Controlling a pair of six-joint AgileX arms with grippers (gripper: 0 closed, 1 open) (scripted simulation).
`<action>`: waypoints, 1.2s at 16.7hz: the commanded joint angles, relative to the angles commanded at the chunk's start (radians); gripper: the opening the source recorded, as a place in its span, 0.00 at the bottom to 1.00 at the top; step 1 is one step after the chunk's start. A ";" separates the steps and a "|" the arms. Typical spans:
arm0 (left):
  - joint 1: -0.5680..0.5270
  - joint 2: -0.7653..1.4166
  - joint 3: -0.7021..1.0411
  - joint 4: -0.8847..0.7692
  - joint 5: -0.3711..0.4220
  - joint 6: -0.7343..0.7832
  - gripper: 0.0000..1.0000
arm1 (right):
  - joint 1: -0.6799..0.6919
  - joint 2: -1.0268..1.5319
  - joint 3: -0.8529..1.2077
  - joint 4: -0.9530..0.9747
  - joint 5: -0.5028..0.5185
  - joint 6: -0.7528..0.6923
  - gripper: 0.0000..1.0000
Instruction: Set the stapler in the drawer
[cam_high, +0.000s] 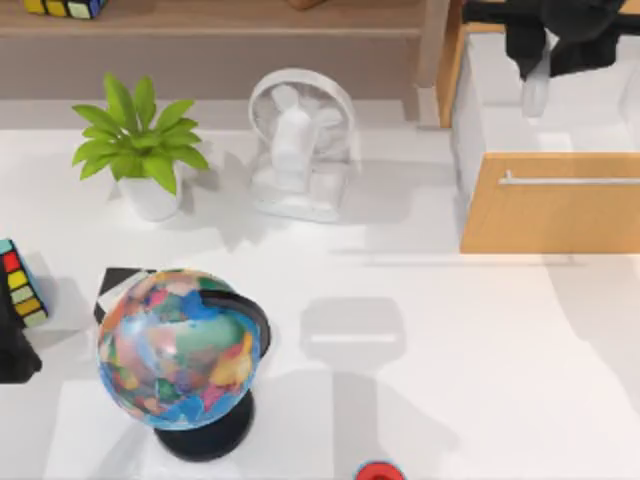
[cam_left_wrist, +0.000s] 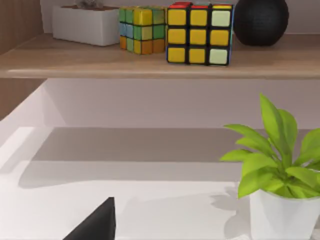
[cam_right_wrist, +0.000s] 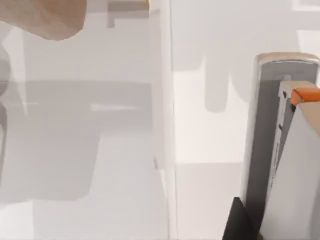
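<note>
The drawer (cam_high: 550, 215) stands pulled open at the table's back right, with a tan front, a silver bar handle (cam_high: 570, 180) and white inside walls (cam_right_wrist: 162, 125). My right gripper (cam_high: 536, 62) hangs over the drawer's open inside, shut on the white stapler (cam_high: 535, 95), which points down from its fingers. In the right wrist view the stapler (cam_right_wrist: 280, 150) is a long pale bar with an orange bit near its end, beside one dark finger (cam_right_wrist: 236, 222). My left arm (cam_high: 12, 355) is parked at the table's left edge.
A white desk fan (cam_high: 300, 145) and a potted plant (cam_high: 140, 150) stand at the back. A globe (cam_high: 180, 350) sits front left, with a colour cube (cam_high: 20, 285) near the left edge. A brown shelf (cam_high: 200, 25) runs along the back, holding cubes (cam_left_wrist: 200, 32).
</note>
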 joint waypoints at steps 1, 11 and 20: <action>0.000 0.000 0.000 0.000 0.000 0.000 1.00 | -0.042 0.032 0.009 -0.020 0.009 -0.035 0.00; 0.000 0.000 0.000 0.000 0.000 0.000 1.00 | -0.131 0.271 0.065 -0.136 -0.036 -0.172 0.00; 0.000 0.000 0.000 0.000 0.000 0.000 1.00 | -0.129 0.267 0.044 -0.117 -0.039 -0.171 0.00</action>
